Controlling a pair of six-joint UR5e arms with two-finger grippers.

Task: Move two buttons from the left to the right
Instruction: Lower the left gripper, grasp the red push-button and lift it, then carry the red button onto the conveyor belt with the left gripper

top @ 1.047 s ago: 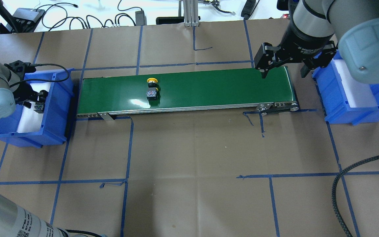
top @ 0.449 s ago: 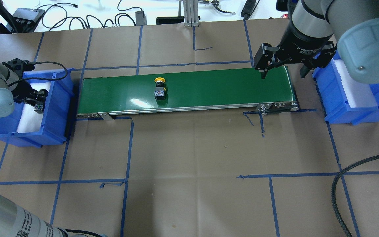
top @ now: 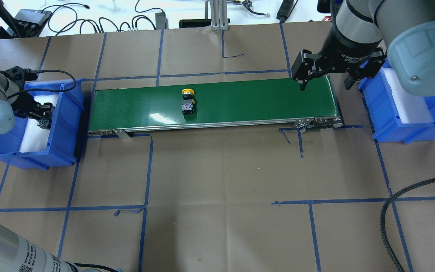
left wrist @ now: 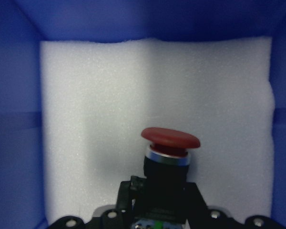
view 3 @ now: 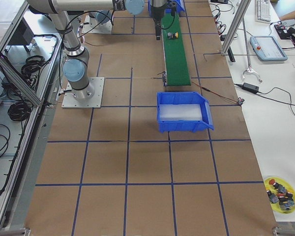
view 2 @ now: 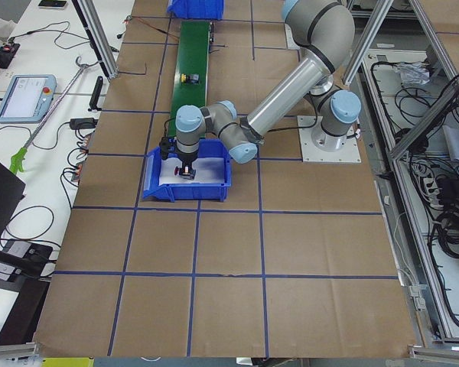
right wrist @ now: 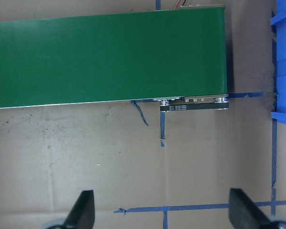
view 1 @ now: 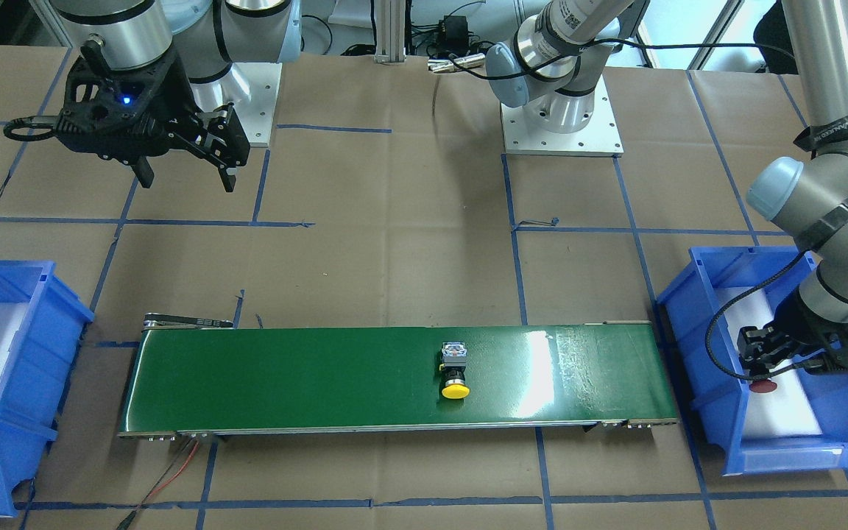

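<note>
Over in the left blue bin (top: 66,113), the left gripper (top: 43,118) is clenched on the red button (left wrist: 170,138), holding it cap outward above the white foam (left wrist: 133,95). The yellow button (top: 187,102) lies on its side on the green conveyor belt (top: 259,102), just short of the middle toward that bin's end, cap facing the belt's far edge. The right gripper (top: 325,87) hangs spread wide and empty over the bare table near the belt's other end, beside the right blue bin (top: 391,121)
</note>
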